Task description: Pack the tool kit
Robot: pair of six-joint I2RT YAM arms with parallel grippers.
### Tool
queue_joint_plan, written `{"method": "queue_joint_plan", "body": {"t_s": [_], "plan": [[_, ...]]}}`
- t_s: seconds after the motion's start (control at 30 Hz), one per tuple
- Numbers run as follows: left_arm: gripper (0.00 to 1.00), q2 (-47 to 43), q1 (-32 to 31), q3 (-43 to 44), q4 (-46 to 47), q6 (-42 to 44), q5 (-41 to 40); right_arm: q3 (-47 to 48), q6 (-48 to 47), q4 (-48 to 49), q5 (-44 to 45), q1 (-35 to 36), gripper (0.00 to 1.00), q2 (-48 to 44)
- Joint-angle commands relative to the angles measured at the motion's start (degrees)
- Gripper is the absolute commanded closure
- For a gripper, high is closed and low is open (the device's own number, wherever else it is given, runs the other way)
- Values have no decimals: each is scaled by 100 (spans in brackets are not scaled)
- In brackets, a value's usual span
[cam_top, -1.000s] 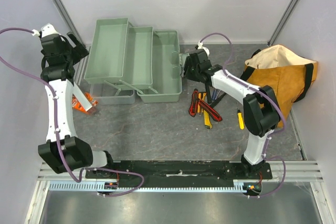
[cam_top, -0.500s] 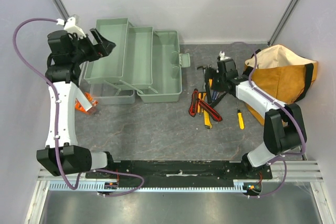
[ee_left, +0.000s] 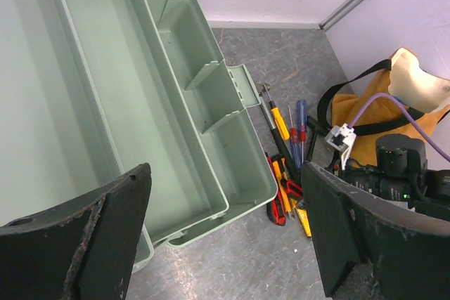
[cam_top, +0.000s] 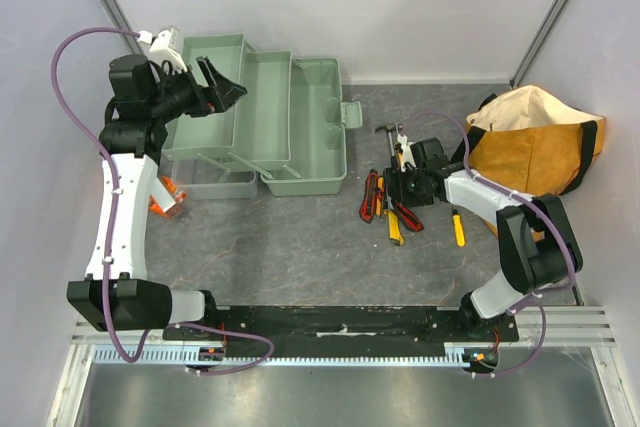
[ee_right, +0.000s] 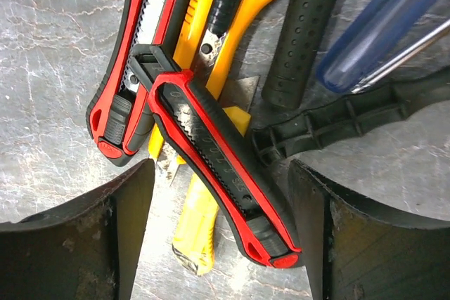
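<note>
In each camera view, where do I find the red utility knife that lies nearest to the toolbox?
Top external: the red utility knife is right of centre, just right of the toolbox.
Left wrist: lower middle, slightly right.
Right wrist: upper left, slanted.
Shared landmark: the yellow utility knife beside it, seen in all three views.

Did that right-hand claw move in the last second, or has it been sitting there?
Yes. The right gripper pulled away from the green toolbox, rightward and toward the near side, and now hangs over the knives.
</note>
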Motion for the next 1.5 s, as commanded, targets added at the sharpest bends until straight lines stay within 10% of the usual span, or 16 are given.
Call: {"method": "queue_joint_plan", "body": {"t_s": [0.0,0.87,1.47], "plan": [[9,-14,-20,155,78,189,175,-95,-249,267,-449,20,18,270],[9,-93,-11,129,69,189,131,98,164,381,9,292,60,-801],[11,-523,-20,67,-396,66,-712,3516,2817,2033,-749,1548,64,690]]}}
